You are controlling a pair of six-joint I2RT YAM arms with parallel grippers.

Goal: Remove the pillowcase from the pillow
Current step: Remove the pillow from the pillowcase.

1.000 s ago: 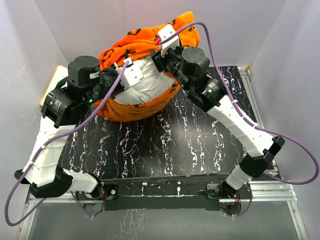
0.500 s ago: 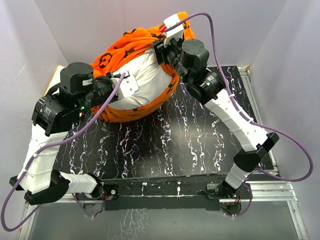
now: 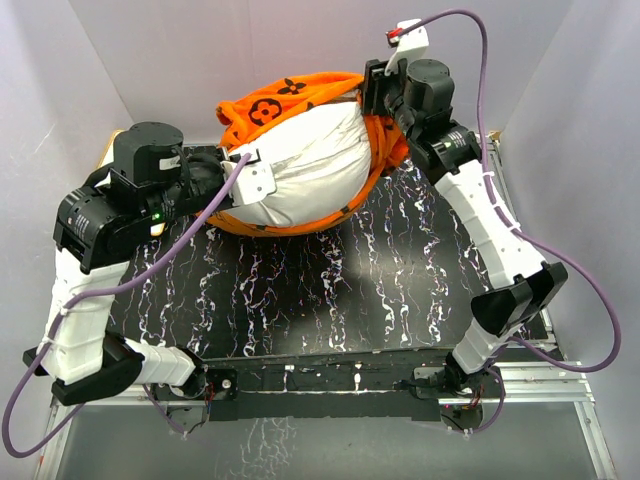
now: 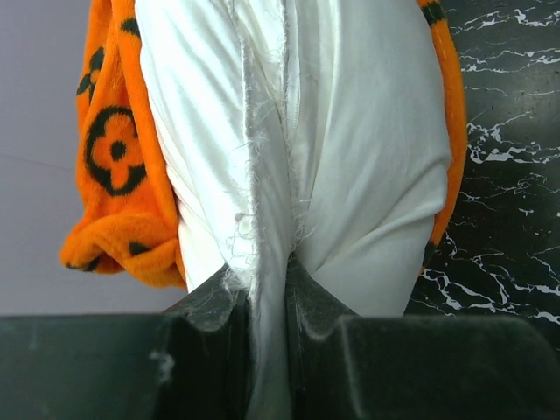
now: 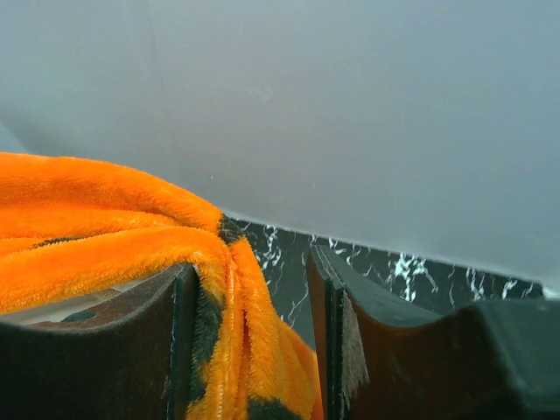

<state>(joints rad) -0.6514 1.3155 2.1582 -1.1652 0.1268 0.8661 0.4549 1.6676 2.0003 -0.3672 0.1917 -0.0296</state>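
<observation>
From above the near edge the top view covers the whole table (image 3: 350, 290); both close wrist views share the pillowcase (image 4: 114, 157).

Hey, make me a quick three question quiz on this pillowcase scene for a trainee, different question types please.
1. True or false: the left claw is shut on the white seam of the pillow.
2. What lies inside the right claw? A) the pillowcase B) the pillow C) nothing
3. Is the pillowcase fully off?
Key: 1 true. 2 A. 3 No, it covers the pillow's far side.
</observation>
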